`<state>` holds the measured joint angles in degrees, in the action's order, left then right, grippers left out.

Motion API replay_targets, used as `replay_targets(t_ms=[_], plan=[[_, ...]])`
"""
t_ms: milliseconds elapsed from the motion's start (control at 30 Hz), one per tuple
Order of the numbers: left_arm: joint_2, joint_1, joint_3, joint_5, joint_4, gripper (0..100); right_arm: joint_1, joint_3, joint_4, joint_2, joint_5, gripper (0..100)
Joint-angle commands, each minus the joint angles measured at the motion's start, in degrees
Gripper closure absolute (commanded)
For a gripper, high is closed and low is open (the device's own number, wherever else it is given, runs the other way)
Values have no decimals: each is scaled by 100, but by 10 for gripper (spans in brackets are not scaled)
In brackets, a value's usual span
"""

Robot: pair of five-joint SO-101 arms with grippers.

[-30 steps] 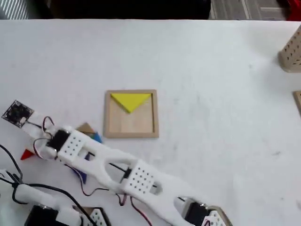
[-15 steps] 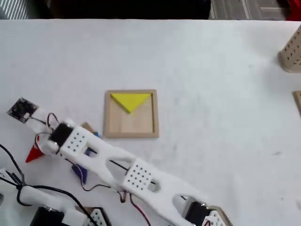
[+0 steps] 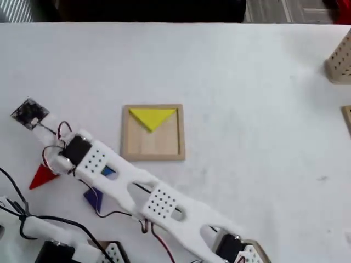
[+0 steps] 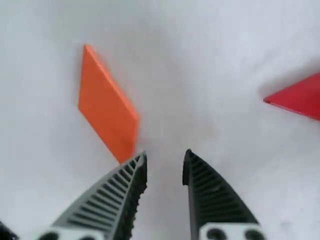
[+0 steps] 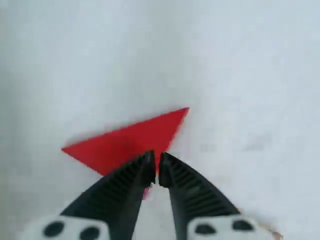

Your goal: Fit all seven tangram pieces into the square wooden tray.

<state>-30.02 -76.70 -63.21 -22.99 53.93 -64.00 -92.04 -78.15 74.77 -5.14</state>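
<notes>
Likely a robotics lab or workshop. A white bench (image 3: pixel 247 82) carries a printed white arm (image 3: pixel 159 203) and loose cables (image 3: pixel 55 221), a perforated wooden block (image 3: pixel 339 60) at its edge.

High cam looks down over the desk (image 3: pixel 247 82); both wrist cams hover close above it, all catching the red triangle (image 5: pixel 130 140).

Bright, diffuse light floods the white counter (image 3: pixel 247 82), leaving it pale and almost without tone, while the room past its far edge is dark. The white perforated right arm (image 3: pixel 159 203) throws only a faint shadow close beneath it. Soft grey shadows edge the flat orange parallelogram piece (image 4: pixel 107 102) and the flat red triangular piece (image 5: pixel 130 140).
</notes>
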Motion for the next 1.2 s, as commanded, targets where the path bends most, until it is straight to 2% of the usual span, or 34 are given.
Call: replay_targets(t_ms=[0,67,167,333,500,600,700,867,1067,1167], plan=[[-163,-4,0,53,-88,865,40,114,1024,338,-2532,819],[-163,-4,0,53,-88,865,31,105,1174,646,-3270,730],[-180,-4,0,53,-79,865,13,53,1323,848,-3446,656],[-198,-4,0,53,-70,865,-259,-299,1235,857,-3569,655],[-198,-4,0,53,-70,865,-497,35,1279,884,-3490,655],[-180,-4,0,53,-70,865,-435,369,1165,699,-3095,658],[-171,-4,0,53,-70,865,-479,844,629,321,-2453,710],[-171,66,-9,-114,-44,865,-549,1354,541,-189,-1521,813],[-163,119,-18,-123,-44,865,-549,721,549,-382,-1415,989],[-207,119,-88,-132,-62,865,-558,378,796,-233,-1398,962]])
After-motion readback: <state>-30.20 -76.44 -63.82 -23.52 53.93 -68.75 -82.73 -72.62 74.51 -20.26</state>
